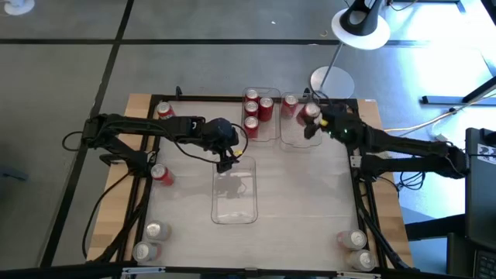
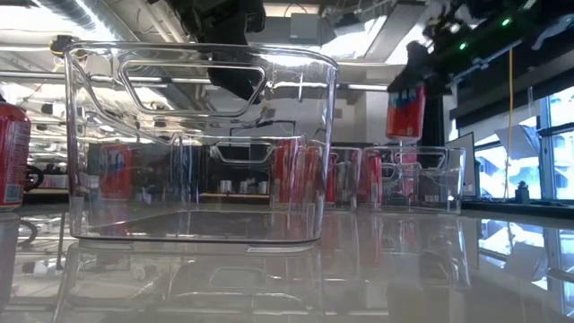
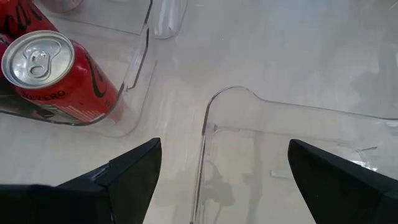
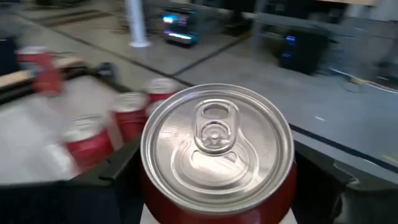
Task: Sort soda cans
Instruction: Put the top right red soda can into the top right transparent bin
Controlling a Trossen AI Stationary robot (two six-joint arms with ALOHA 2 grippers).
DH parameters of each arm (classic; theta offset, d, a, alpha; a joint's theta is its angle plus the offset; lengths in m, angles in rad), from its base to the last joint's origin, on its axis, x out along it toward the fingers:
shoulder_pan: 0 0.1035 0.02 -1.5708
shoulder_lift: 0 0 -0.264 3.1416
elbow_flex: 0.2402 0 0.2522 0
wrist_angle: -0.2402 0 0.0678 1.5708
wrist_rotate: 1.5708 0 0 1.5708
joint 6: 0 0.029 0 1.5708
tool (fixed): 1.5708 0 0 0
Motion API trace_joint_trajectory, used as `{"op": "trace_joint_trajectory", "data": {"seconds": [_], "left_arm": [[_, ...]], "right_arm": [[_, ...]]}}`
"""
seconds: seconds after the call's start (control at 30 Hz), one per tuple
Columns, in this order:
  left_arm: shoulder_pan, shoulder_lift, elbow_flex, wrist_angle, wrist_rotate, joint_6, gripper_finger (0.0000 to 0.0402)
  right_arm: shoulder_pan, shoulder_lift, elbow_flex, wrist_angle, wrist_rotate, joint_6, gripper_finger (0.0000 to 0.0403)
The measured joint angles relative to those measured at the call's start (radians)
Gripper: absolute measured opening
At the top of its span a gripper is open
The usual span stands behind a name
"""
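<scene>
right gripper (image 4: 214,186) clamped on red can (image 4: 216,155), raised | left gripper (image 3: 221,180) agape, empty, clear bin (image 3: 261,124) directly beneath

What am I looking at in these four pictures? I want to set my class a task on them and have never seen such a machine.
It is a robot with two dark arms at a table, each ending in a two-finger gripper. One picture looks straight down, one looks level across the tabletop, and two come from cameras on the wrists. On the table stand three clear bins: an empty near bin, a far bin holding red cans, and another far bin to its right. More soda cans stand near the table's edges. The right gripper holds a red can above that right far bin. The left gripper hangs open and empty over the near bin's far edge.
</scene>
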Motion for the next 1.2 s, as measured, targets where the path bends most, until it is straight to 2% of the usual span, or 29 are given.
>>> {"op": "trace_joint_trajectory", "data": {"seconds": [0.27,0.5,0.8,1.2], "left_arm": [[-0.012,0.0,0.0,-0.001,0.0,0.005,0.0336],[-0.029,0.0,0.0,-0.001,0.0,0.024,0.0336],[-0.034,0.0,0.0,-0.001,0.0,0.031,0.0336],[-0.034,0.0,0.0,0.002,0.0,0.039,0.0336]], "right_arm": [[-0.217,0.144,0.0,0.027,-0.096,0.082,0.0282],[-0.288,0.296,0.0,0.091,-0.06,0.129,0.0282],[-0.298,0.439,0.0,0.154,-0.05,0.16,0.0282],[-0.298,0.564,0.003,0.227,-0.004,0.169,0.0288]]}}
